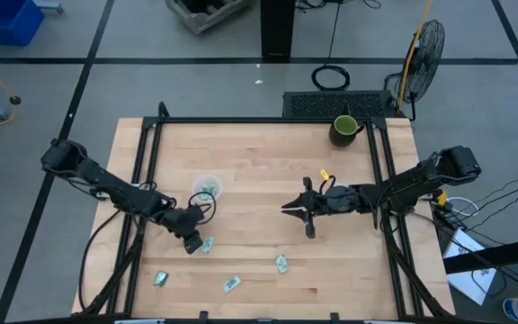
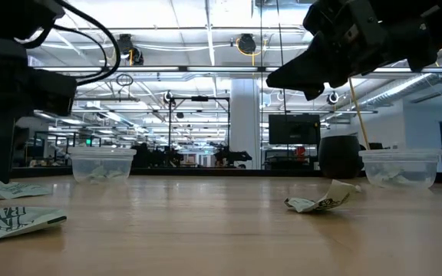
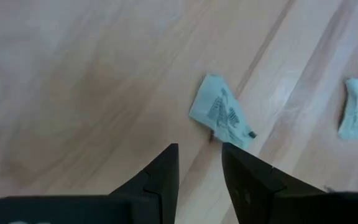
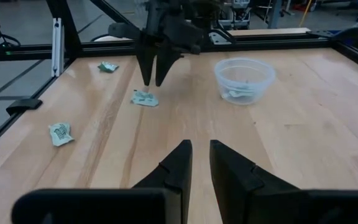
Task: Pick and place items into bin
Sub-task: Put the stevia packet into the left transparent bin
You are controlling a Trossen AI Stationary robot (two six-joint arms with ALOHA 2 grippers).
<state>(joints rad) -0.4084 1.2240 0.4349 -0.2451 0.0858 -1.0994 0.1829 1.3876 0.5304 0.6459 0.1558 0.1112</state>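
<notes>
Pale green-and-white wrapped packets lie scattered on the wooden bench [image 1: 259, 162]. Near the front edge rest three: one [image 1: 161, 279] at the left, one [image 1: 232, 284] in the middle, one [image 1: 281, 264] further right. A fourth packet [image 1: 208, 244] lies just beyond them, directly under the left hand [image 1: 193, 241]. Judged by their crumpled look, the packets are light, thin and soft; they will likely slide or flatten under pressure, so take hold across the puffed middle, not at the twisted ends.

Left hand: poised low over the fourth packet [image 3: 222, 115], fingers a narrow gap apart, holding nothing. Contact with the wrapper cannot be confirmed.

Right hand [image 1: 299, 209]: waits above mid-bench, fingers slightly apart, empty.

Beyond the left hand stands the clear plastic bin [image 1: 206, 188], with a few packets already inside. A second clear tub [image 2: 400, 167] appears in the low view. Farthest back, a dark green mug [image 1: 344, 128] stands near the rear edge.
</notes>
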